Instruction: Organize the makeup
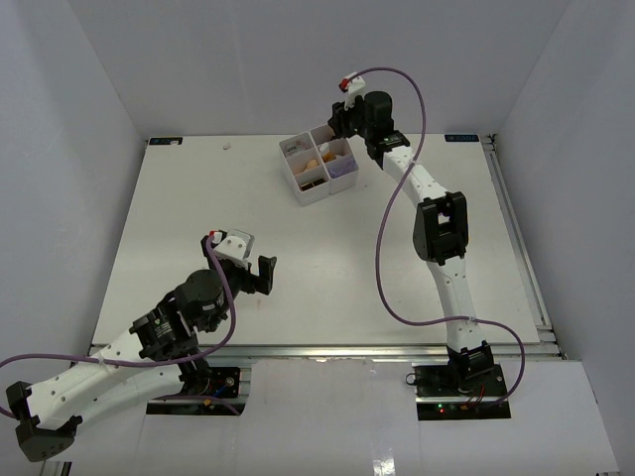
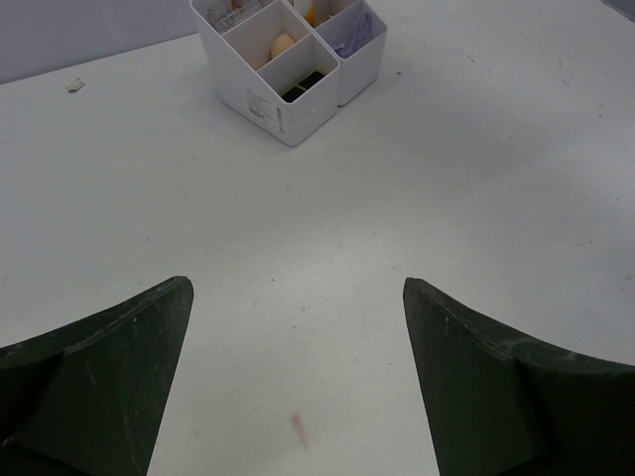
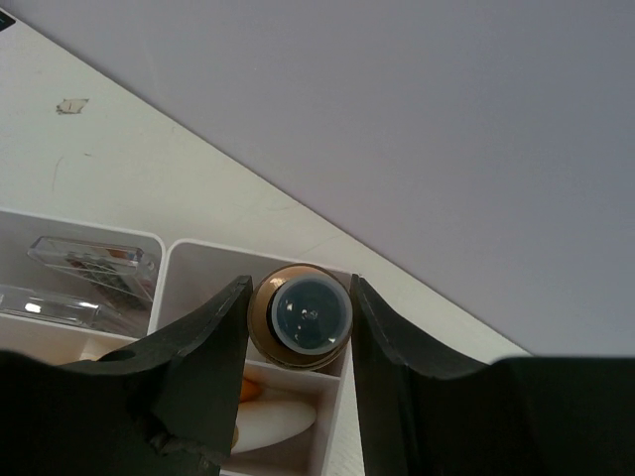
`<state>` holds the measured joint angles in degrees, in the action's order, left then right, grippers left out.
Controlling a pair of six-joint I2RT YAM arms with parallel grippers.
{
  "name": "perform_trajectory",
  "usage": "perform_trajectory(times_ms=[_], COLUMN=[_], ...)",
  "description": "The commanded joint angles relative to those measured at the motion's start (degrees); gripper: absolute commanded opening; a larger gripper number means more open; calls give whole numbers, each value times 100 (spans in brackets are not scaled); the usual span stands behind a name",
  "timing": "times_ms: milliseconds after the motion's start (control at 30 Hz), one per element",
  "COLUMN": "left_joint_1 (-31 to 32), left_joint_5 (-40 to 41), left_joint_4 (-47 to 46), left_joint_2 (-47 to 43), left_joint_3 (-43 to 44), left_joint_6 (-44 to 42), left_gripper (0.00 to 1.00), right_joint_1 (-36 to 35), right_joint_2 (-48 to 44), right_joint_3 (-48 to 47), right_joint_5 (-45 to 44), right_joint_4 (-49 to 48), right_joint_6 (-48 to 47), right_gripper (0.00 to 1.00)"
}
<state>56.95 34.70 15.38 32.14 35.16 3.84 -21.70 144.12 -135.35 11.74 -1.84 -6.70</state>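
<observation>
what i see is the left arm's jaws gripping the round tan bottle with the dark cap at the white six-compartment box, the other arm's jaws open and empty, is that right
No, arms swapped: in the right wrist view the jaws of the right arm grip the round tan bottle with the dark cap at the white six-compartment box; the jaws of the left arm are open and empty.

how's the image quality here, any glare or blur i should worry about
Top external: even, soft light, no hard shadows on the table. Left wrist: white box sharp, left tool's fingers dark and soft-edged. Right wrist: right tool's fingers near black and blurred, small glints on the cap of the tan bottle.
</observation>
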Motion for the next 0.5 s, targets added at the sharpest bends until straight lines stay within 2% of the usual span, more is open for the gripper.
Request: perform_trajectory(times_ms=[0, 467], left_joint_1=[-26, -26], left_joint_5=[46, -54], left_joint_4=[-93, -103], left_joint_2=[5, 47], left_joint_3=[-58, -37], left_joint_6=[-69, -101], left_gripper=[98, 98], right_joint_1=[-4, -60], right_joint_2=[15, 304], right_joint_3=[-355, -186], right_joint_5=[65, -89], right_joint_4=[-810, -1194], right_joint_6=[-74, -330], right_gripper=[8, 8])
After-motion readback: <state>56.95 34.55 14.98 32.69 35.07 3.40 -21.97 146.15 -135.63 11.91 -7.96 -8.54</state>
